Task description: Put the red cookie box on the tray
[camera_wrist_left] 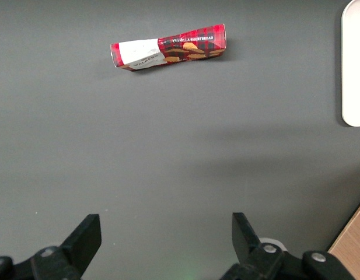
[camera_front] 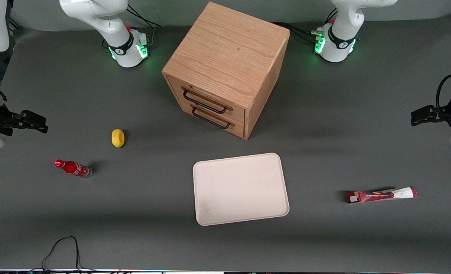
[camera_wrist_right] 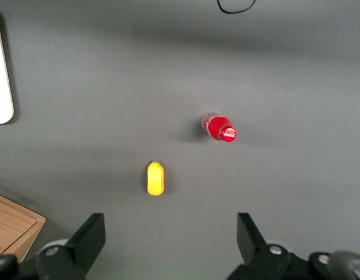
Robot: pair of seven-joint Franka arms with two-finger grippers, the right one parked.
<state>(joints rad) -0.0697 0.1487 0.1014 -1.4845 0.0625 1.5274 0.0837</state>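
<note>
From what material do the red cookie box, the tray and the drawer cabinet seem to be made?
The red cookie box looks like thin printed cardboard with a slight sheen, its creased, dented body suggesting so. The tray seems matte cream plastic or a similar moulded material, smooth with rounded corners. The drawer cabinet shows light wood grain, perhaps oak or veneer, with dark metal-looking handles. The open pincer hangs above the table, away from the box.

Grey table [camera_front: 324, 144] carries cabinet [camera_front: 225, 68], tray [camera_front: 240, 188], cookie box [camera_front: 381, 195], bottle [camera_front: 73, 168], lemon [camera_front: 117, 137].

Red cookie box [camera_front: 381, 195] flat on table — apart from tray [camera_front: 240, 189].
</note>
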